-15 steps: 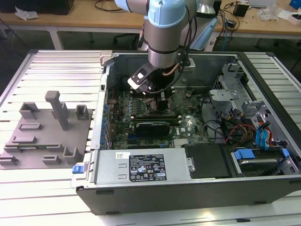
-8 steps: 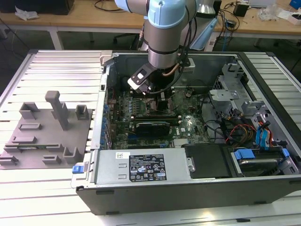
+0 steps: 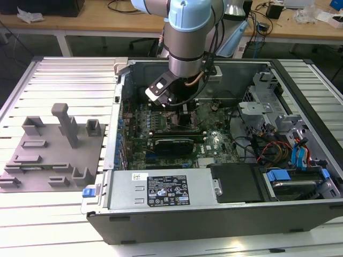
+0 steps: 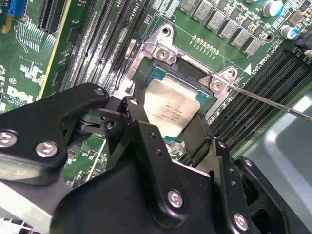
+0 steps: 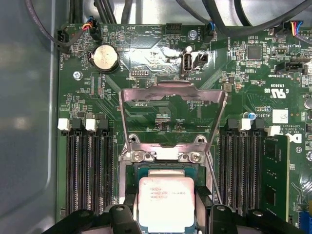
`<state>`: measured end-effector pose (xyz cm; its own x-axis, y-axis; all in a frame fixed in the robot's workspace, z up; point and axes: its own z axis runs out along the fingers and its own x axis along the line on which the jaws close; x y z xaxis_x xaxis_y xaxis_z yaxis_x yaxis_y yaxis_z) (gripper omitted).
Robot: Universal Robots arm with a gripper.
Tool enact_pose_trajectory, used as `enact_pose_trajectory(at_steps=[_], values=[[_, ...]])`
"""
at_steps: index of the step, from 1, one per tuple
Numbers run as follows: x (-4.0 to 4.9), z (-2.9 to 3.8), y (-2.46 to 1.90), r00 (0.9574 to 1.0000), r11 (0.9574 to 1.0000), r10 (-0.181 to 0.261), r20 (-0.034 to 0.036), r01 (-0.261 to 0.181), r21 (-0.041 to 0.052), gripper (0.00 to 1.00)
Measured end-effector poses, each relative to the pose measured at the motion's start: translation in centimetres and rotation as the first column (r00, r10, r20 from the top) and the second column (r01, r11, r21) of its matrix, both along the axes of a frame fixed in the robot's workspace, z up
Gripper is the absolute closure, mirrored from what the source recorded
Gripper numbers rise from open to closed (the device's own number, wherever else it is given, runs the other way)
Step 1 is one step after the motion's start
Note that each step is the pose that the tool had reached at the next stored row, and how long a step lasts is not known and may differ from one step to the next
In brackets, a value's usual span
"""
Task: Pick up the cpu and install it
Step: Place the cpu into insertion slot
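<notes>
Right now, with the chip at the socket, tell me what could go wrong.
1. The end effector grips the cpu over the socket; a slight skew could seat it crooked and bend contacts.
2. The open load plate and its thin lever stand close by; the end effector might snag them.

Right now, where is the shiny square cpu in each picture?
Exterior view: the arm's wrist hides it, over the motherboard.
Second wrist view: the cpu lies beside the screwed silver bracket.
First wrist view: the cpu lies between the memory slots.
Shared landmark: that screwed silver bracket, in both wrist views.
</notes>
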<state>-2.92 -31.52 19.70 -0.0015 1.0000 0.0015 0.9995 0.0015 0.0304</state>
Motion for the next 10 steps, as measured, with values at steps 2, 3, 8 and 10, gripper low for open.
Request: enact_pose_trajectory(at_steps=[2,3,8,10], values=[[0.00,0.00,0.00,1.0000,1.0000,0.000,0.0001,0.000,0.0001,0.45],[0.00,-0.04,0.00,1.0000,1.0000,0.000,0.0000,0.000,0.0000,0.45],[0.00,-0.12,0.00,1.0000,1.0000,0.000,0.0000,0.000,0.0011,0.45],[-0.01,-0.14,0.00,1.0000,1.0000,0.000,0.0000,0.000,0.0012,0.45]])
